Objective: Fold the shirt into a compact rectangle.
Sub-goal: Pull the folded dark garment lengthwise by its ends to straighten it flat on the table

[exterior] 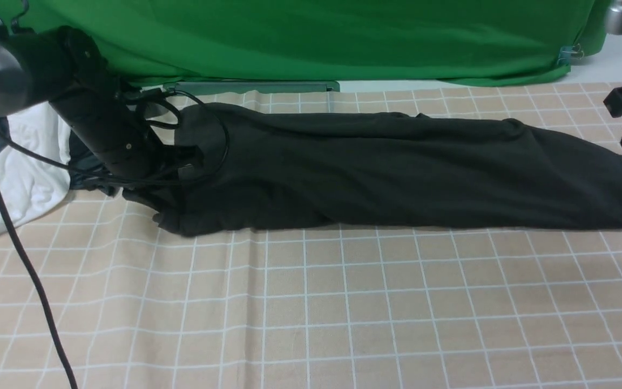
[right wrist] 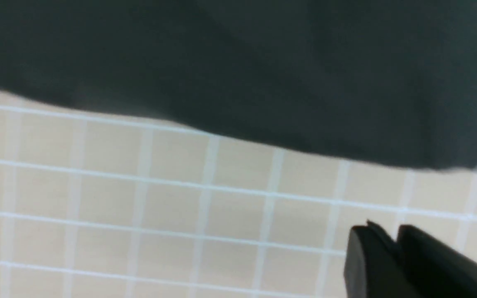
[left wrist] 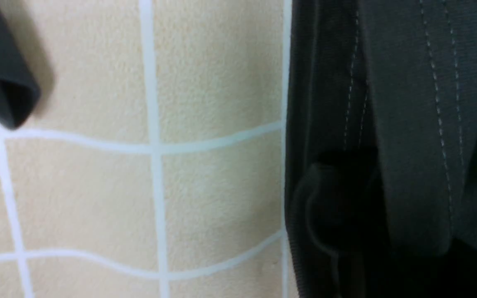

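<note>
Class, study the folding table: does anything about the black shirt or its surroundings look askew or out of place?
Yes. The shirt lies in a long band, but its left end is bunched and rumpled beside the left arm instead of lying flat. A white garment sits heaped further left.

We see a beige checked tablecloth point(exterior: 311, 302); on it the black shirt point(exterior: 397, 173) lies stretched sideways, with white and blue clothes point(exterior: 25, 178) beside its left end.

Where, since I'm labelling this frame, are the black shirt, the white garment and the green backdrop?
black shirt point(exterior: 397, 173), front view, middle of its body.
white garment point(exterior: 30, 189), front view, its lower fold.
green backdrop point(exterior: 316, 38), front view, its central drape.
</note>
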### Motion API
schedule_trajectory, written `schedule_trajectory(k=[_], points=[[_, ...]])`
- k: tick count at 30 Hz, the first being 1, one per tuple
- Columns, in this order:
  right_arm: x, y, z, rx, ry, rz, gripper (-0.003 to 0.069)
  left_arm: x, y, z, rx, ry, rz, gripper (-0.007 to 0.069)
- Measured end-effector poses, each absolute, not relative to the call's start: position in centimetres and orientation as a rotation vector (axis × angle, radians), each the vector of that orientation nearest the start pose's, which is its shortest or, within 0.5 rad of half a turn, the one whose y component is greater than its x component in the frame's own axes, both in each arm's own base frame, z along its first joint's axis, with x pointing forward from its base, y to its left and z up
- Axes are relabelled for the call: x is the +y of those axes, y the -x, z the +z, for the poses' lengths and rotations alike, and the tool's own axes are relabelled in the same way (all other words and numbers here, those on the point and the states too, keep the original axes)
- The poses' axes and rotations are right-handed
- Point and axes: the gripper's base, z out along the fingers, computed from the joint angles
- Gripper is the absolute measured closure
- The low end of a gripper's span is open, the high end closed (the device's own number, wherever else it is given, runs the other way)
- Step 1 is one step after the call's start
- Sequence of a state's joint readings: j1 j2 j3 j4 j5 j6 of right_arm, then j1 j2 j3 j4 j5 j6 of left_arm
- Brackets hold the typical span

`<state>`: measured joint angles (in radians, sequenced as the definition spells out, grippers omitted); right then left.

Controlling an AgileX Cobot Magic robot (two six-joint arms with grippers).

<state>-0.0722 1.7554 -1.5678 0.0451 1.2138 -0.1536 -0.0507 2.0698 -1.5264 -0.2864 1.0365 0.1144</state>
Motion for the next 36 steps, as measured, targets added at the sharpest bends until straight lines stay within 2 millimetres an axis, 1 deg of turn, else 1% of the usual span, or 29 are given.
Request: schedule_trajectory(k=[3, 4, 6, 7, 9, 10, 12, 14, 18, 19, 20, 21, 22, 23, 24, 26, 27, 28, 29, 31, 32, 33, 34, 35, 36], points=[[-3.2, -36.1, 29.6, 2.908, 0.023, -0.014, 0.041, -4.1, -40.8, 17.4, 3.064, -0.069, -0.351, 0.0569], [-3.9, -35.9, 29.1, 2.922, -0.017, -0.022, 0.034, -4.0, -40.7, 17.3, 3.077, -0.08, -0.337, 0.0569], [-4.7, -35.8, 28.7, 2.92, -0.059, -0.036, 0.0265, -4.0, -40.6, 17.3, 3.081, -0.084, -0.332, 0.0569], [-5.4, -35.8, 28.3, 2.91, -0.104, -0.039, 0.0194, -4.0, -40.6, 17.3, 3.081, -0.085, -0.329, 0.0569], [-6.5, -36.0, 27.7, 2.899, -0.155, -0.044, 0.0122, -4.0, -40.6, 17.3, 3.082, -0.087, -0.326, 0.0569], [-7.1, -36.4, 26.9, 2.9, -0.178, -0.045, 0.0092, -4.0, -40.6, 17.3, 3.082, -0.087, -0.326, 0.0569], [-7.4, -36.7, 26.4, 2.901, -0.19, -0.046, 0.0078, -4.0, -40.6, 17.3, 3.082, -0.087, -0.326, 0.0569], [-8.0, -37.7, 24.3, 2.911, -0.212, -0.045, 0.0073, -3.9, -40.6, 17.3, 3.082, -0.088, -0.323, 0.0569], [-8.3, -39.5, 20.4, 2.923, -0.223, -0.026, 0.0079, -3.9, -40.6, 17.3, 3.082, -0.088, -0.323, 0.0569], [-8.3, -39.7, 20.0, 2.924, -0.224, -0.024, 0.008, -3.9, -40.6, 17.3, 3.082, -0.088, -0.323, 0.0569], [-8.4, -40.1, 18.9, 2.93, -0.229, -0.017, 0.0082, -3.9, -40.6, 17.3, 3.082, -0.088, -0.323, 0.0569], [-8.4, -40.1, 18.6, 2.934, -0.23, -0.015, 0.0084, -3.9, -40.6, 17.3, 3.082, -0.088, -0.323, 0.0569], [-8.4, -40.3, 17.7, 2.948, -0.223, -0.012, 0.0113, -3.9, -40.6, 17.3, 3.082, -0.088, -0.323, 0.0569], [-8.4, -40.4, 17.2, 2.959, -0.203, -0.01, 0.0162, -4.0, -40.6, 17.3, 3.082, -0.087, -0.325, 0.0569], [-8.4, -40.5, 16.8, 2.971, -0.17, -0.008, 0.0261, -4.0, -40.6, 17.3, 3.082, -0.087, -0.326, 0.0569], [-8.4, -40.5, 16.7, 2.975, -0.138, -0.008, 0.0439, -4.0, -40.6, 17.4, 3.08, -0.087, -0.326, 0.0569], [-8.4, -40.5, 16.7, 2.976, -0.128, -0.009, 0.0504, -4.0, -40.6, 17.5, 3.077, -0.088, -0.326, 0.0569], [-8.4, -40.4, 16.9, 2.973, -0.122, -0.007, 0.0551, -4.0, -40.5, 17.8, 3.074, -0.091, -0.326, 0.0569], [-8.3, -40.4, 17.1, 2.972, -0.115, -0.005, 0.0567, -3.9, -40.4, 18.2, 3.067, -0.097, -0.325, 0.0569], [-8.2, -39.9, 18.3, 2.975, -0.1, -0.005, 0.0571, -3.8, -40.2, 19.4, 3.047, -0.113, -0.302, 0.0569], [-8.1, -39.3, 19.7, 2.974, -0.095, -0.005, 0.0571, -3.6, -39.9, 20.2, 3.033, -0.13, -0.273, 0.0569], [-8.0, -39.1, 20.1, 2.974, -0.094, -0.005, 0.0571, -3.6, -39.8, 20.5, 3.029, -0.132, -0.269, 0.0569], [-7.9, -38.2, 21.5, 2.971, -0.094, -0.003, 0.0571, -3.5, -39.3, 21.3, 3.022, -0.146, -0.244, 0.0569], [-7.5, -36.9, 22.7, 2.98, -0.094, 0.005, 0.0571, -3.3, -38.5, 22.0, 3.024, -0.157, -0.227, 0.0569], [-7.4, -36.3, 23.2, 2.989, -0.094, 0.009, 0.0571, -3.3, -38.0, 22.3, 3.032, -0.162, -0.222, 0.0569]])
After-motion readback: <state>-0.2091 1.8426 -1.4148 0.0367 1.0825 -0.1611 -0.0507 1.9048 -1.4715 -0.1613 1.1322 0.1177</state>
